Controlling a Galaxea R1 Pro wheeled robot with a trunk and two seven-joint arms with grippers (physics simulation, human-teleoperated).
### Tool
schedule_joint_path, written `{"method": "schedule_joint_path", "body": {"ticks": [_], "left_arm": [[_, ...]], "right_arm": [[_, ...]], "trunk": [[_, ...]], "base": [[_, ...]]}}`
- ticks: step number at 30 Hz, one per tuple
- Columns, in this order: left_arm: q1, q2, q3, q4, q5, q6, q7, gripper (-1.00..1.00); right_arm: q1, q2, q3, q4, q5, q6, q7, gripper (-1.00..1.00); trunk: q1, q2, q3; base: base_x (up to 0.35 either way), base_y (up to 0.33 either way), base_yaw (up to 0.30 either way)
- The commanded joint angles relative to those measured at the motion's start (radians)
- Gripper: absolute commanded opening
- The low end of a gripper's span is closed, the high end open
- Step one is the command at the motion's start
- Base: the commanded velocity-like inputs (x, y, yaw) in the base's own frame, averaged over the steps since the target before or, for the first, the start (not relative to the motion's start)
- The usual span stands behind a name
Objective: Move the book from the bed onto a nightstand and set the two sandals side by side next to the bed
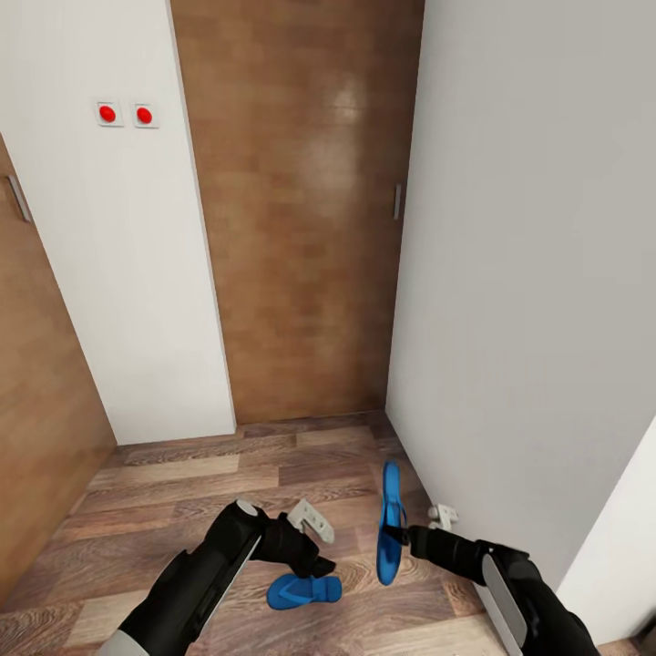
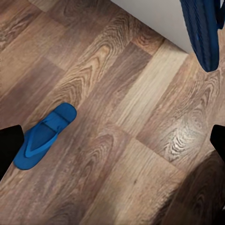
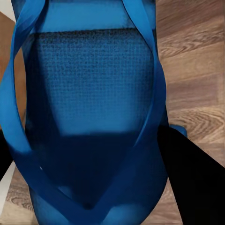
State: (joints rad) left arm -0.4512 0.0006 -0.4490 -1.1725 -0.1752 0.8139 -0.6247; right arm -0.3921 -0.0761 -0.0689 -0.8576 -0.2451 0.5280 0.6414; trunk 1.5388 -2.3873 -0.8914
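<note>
Blue rubber is what my right gripper [image 1: 401, 533] has got: the fingers are clamped on one sandal [image 1: 390, 521], gripped about midway along its length so it hangs on edge above the floor. In the right wrist view the sole and straps of that sandal [image 3: 89, 117] sit right up against the camera, pinched between the dark fingers [image 3: 187, 178].

My left gripper [image 1: 314, 547] carries nothing. Its fingers look spread fairly wide — I can see a dark tip at each edge of the left wrist view with bare planks between them — and it hovers just above the second sandal [image 1: 303, 591], which lies flat on the wood floor [image 1: 200, 474], strap side up. From the left wrist the same sandal [image 2: 43, 136] sits near one fingertip [image 2: 9, 150], not touching as far as I can tell.

So I'd say I'm in the sandal part of the job: one picked up, one left to grab. Next move, I reckon, is dropping the left fingers around that floor sandal and closing on it — it's thin and flat, so I'd have to come in low and catch an edge or the strap.

Around me there's a white wall [image 1: 528, 228] on the right and a wooden door [image 1: 301, 210] ahead.
</note>
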Motion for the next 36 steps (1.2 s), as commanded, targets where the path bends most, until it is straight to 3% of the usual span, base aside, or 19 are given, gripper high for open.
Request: {"method": "schedule_joint_path", "body": {"ticks": [1, 16, 21, 23, 30, 36], "left_arm": [[-0.001, 0.001, 0.002, -0.001, -0.01, 0.002, -0.009, 1.0], [0.0, 0.002, 0.032, -0.004, -0.013, 0.004, -0.007, 1.0], [-0.001, -0.002, 0.032, -0.004, -0.013, 0.004, -0.007, 1.0], [-0.001, -0.003, 0.031, -0.004, -0.013, 0.004, -0.008, 1.0], [-0.001, -0.005, 0.027, -0.003, -0.009, 0.003, -0.01, 1.0], [0.0, -0.006, 0.025, -0.003, -0.005, 0.006, -0.012, 1.0]], "right_arm": [[-0.001, 0.0, -0.002, -0.001, -0.008, 0.01, 0.001, -1.0], [-0.001, 0.001, -0.002, -0.008, -0.008, 0.017, 0.0, -1.0], [-0.001, 0.004, -0.003, -0.003, -0.008, 0.016, -0.008, -1.0], [-0.001, 0.006, -0.003, -0.001, -0.009, 0.011, -0.041, -1.0], [-0.001, 0.034, -0.001, -0.007, -0.007, -0.031, -0.271, -1.0], [-0.001, 0.041, 0.001, -0.008, -0.006, -0.097, -0.31, -1.0]], "trunk": [[0.004, -0.008, -0.004], [0.061, -0.113, -0.051], [0.063, -0.114, -0.071], [0.064, -0.114, -0.078], [0.068, -0.116, -0.105], [0.07, -0.117, -0.129]], "base": [[0.0, 0.0, 0.0], [0.0, 0.0, 0.0], [0.0, 0.0, 0.0], [0.0, 0.0, 0.0], [0.0, 0.0, 0.0], [0.0, 0.0, 0.0]]}}
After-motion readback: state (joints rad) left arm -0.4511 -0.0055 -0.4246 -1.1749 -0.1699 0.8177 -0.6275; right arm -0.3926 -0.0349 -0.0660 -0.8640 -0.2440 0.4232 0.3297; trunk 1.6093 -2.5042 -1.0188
